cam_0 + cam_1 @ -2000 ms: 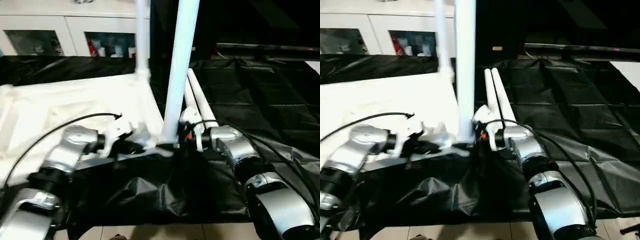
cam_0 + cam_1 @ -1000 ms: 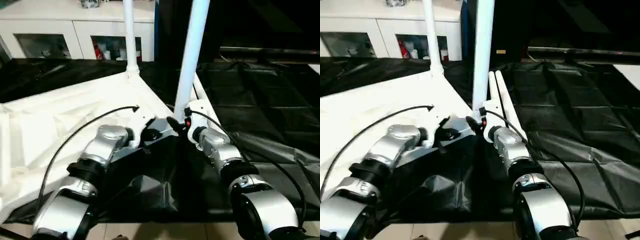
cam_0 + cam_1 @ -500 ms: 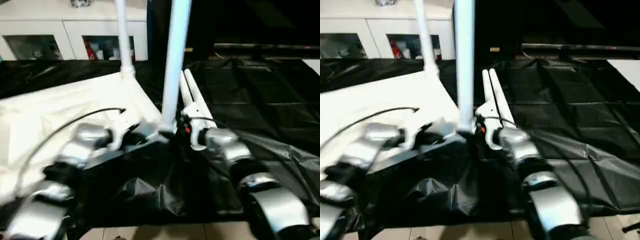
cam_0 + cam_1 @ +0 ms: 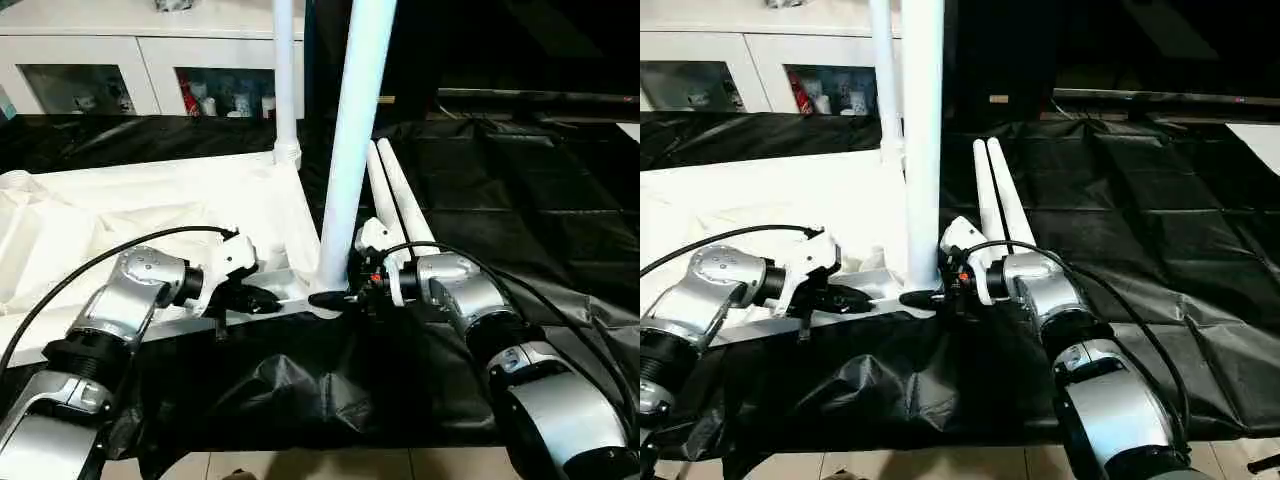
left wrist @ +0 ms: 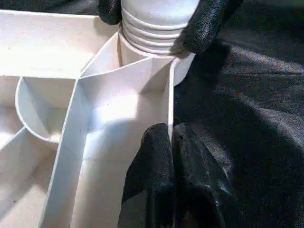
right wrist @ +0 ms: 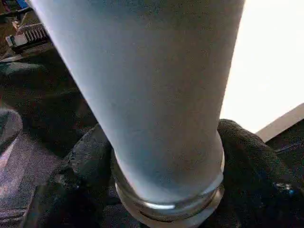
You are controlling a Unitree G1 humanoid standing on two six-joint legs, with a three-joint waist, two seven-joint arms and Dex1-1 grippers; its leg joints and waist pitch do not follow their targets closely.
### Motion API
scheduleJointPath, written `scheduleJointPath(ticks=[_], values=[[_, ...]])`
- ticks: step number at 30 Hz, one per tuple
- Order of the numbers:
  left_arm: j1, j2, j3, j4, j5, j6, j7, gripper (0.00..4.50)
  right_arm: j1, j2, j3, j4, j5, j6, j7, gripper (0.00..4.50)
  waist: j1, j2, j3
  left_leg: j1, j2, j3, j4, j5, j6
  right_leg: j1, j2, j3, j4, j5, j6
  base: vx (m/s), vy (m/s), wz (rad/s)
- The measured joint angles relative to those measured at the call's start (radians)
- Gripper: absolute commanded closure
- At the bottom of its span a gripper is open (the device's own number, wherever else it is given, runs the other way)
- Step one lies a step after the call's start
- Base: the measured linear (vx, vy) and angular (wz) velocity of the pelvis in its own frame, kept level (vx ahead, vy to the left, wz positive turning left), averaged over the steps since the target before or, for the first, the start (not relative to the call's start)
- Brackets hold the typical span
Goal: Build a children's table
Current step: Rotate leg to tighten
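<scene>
Table leg (image 4: 352,150) stands in its corner socket, right hand (image 4: 335,297) gripping its base.

Two forearms of rounded, brushed silver metal segments, joined by black rings, end in white plastic wrist housings. A thin black cable loops in an arc over the left silver forearm (image 4: 135,295) to its white housing; several black cables trail along the right silver forearm (image 4: 470,305), where a small red-orange spot shows at the wrist. The left gripper (image 5: 172,142) and right gripper (image 4: 335,298) have black, finely textured rubbery fingers
</scene>
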Motion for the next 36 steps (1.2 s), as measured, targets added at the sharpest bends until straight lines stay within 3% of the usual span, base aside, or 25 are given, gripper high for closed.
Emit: scheduleJointPath(ticks=[4, 7, 11, 15, 16, 19, 22, 25, 26, 28, 31, 33, 36], values=[[-0.001, -0.017, 0.006, 0.000, 0.001, 0.022, 0.042, 4.50, 0.001, 0.009, -0.005, 0.001, 0.000, 0.006, -0.044, 1.68, 0.002, -0.001, 0.000, 0.001, 0.000, 0.000, 0.000, 0.000, 0.000, 0.000, 0.000, 0.000, 0.001, 0.000, 0.000, 0.000, 0.000, 0.00], [-0.040, -0.093, 0.027, 0.050, 0.021, 0.076, 0.185, 4.50, -0.001, 0.039, -0.044, 0.029, -0.002, 0.010, -0.257, 1.70, 0.003, -0.004, -0.001, 0.003, 0.000, 0.000, 0.002, 0.001, -0.001, 0.001, -0.001, 0.001, 0.003, 0.000, 0.000, 0.000, 0.000, 0.00], [-0.126, -0.247, 0.070, 0.163, 0.021, 0.172, 0.434, 4.50, -0.029, 0.116, -0.146, 0.078, 0.010, 0.047, -0.671, 1.73, 0.001, -0.004, -0.001, 0.005, -0.003, 0.003, 0.003, 0.001, -0.001, 0.003, -0.003, 0.004, 0.002, -0.002, 0.004, 0.000, 0.000, 0.00], [-0.148, -0.324, 0.095, 0.198, 0.009, 0.186, 0.539, 4.50, -0.035, 0.144, -0.186, 0.082, 0.025, 0.052, -0.837, 1.73, 0.000, -0.004, -0.001, 0.004, -0.004, 0.003, 0.002, 0.000, 0.000, 0.003, -0.003, 0.005, 0.000, -0.001, 0.004, 0.000, 0.000, 0.00], [-0.150, -0.329, 0.095, 0.201, 0.011, 0.182, 0.543, 4.50, -0.035, 0.147, -0.187, 0.083, 0.025, 0.048, -0.851, 1.38, 0.000, -0.004, -0.001, 0.004, -0.004, 0.003, 0.002, 0.000, 0.001, 0.003, -0.003, 0.005, 0.000, 0.000, 0.002, 0.000, 0.000, 0.00], [-0.150, -0.332, 0.084, 0.207, 0.028, 0.131, 0.543, 4.50, -0.035, 0.154, -0.191, 0.088, 0.023, 0.021, -0.866, 1.01, -0.002, -0.003, -0.001, 0.002, -0.003, 0.003, 0.000, 0.000, 0.001, 0.001, -0.003, 0.004, 0.000, -0.001, 0.003, 0.000, 0.000, 0.00], [-0.150, -0.323, 0.088, 0.219, 0.049, 0.095, 0.592, 4.50, -0.035, 0.174, -0.191, 0.088, 0.018, 0.013, -0.866, 0.70, -0.016, -0.003, -0.001, 0.001, -0.003, 0.003, -0.001, 0.000, 0.001, 0.000, -0.002, 0.004, 0.000, -0.001, 0.003, 0.000, 0.000, 0.00], [-0.162, -0.324, 0.090, 0.259, 0.061, 0.034, 0.633, 4.50, -0.028, 0.186, -0.176, 0.089, 0.001, -0.018, -0.872, 0.70, -0.028, -0.003, -0.001, -0.002, -0.003, 0.002, -0.001, 0.000, 0.001, -0.002, -0.002, 0.003, 0.000, -0.001, 0.003, 0.000, 0.000, 0.00], [-0.163, -0.328, 0.090, 0.268, 0.062, 0.013, 0.635, 4.50, -0.026, 0.185, -0.176, 0.086, 0.001, -0.024, -0.877, 0.70, -0.027, -0.003, -0.001, -0.003, -0.003, 0.002, -0.001, 0.000, 0.001, -0.004, -0.002, 0.003, 0.000, -0.001, 0.003, 0.000, 0.000, 0.00], [-0.175, -0.336, 0.090, 0.289, 0.068, -0.019, 0.642, 4.06, -0.019, 0.177, -0.177, 0.069, 0.002, -0.027, -0.888, 0.59, -0.021, -0.002, 0.000, -0.008, -0.003, 0.002, 0.000, 0.000, 0.001, -0.007, -0.002, 0.003, 0.000, -0.001, 0.003, 0.000, 0.000, 0.00], [-0.191, -0.367, 0.111, 0.299, 0.062, -0.120, 0.698, 3.89, 0.018, 0.158, -0.181, 0.004, 0.004, -0.029, -0.896, 0.59, -0.006, -0.002, 0.000, -0.014, -0.002, 0.000, 0.003, 0.000, 0.003, -0.012, -0.002, 0.000, 0.001, 0.000, 0.003, 0.000, 0.000, 0.00], [-0.215, -0.381, 0.123, 0.306, 0.062, -0.171, 0.757, 3.57, 0.055, 0.157, -0.182, -0.062, 0.005, -0.027, -0.893, 0.59, -0.008, -0.001, 0.001, -0.015, -0.002, 0.001, 0.005, 0.001, 0.009, -0.012, -0.002, 0.001, 0.000, 0.000, 0.003, 0.000, 0.000, 0.00], [-0.242, -0.381, 0.152, 0.305, 0.060, -0.221, 0.832, 3.43, 0.089, 0.142, -0.178, -0.155, 0.004, -0.020, -0.883, 0.59, -0.014, -0.001, 0.001, -0.013, -0.002, 0.001, 0.006, 0.000, 0.010, -0.010, -0.002, 0.002, 0.001, 0.000, 0.003, 0.000, 0.000, 0.00]])
